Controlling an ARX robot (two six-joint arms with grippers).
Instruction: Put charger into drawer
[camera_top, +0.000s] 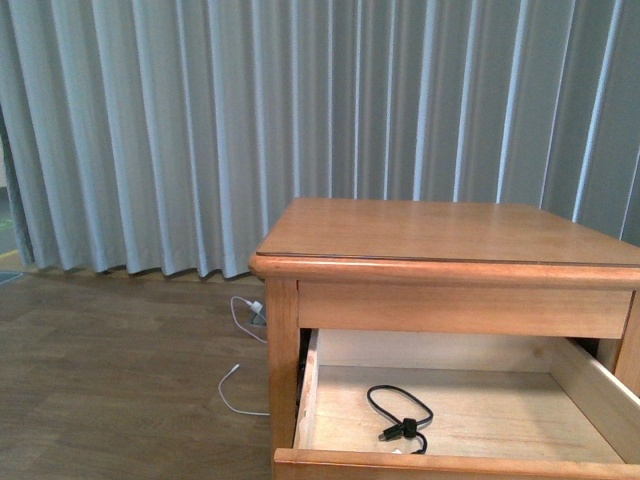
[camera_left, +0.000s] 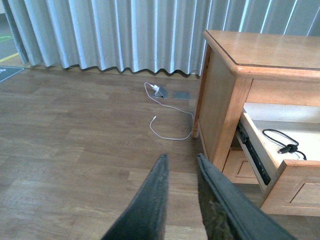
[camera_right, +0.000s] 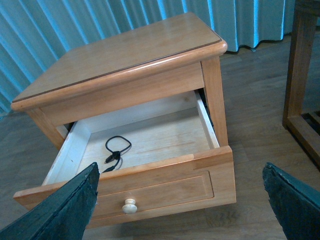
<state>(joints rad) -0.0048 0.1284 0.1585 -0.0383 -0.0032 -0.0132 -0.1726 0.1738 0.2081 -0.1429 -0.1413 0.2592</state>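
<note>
Both arms carry nothing: the left gripper (camera_left: 181, 165) has its jaws slightly parted, the right gripper (camera_right: 180, 168) is spread wide. Ahead of the right one, well apart from the left, the charger (camera_right: 116, 150) lies inside the open drawer (camera_right: 192, 181). A careless sweep could knock the drawer's front and jolt the charger.
</note>
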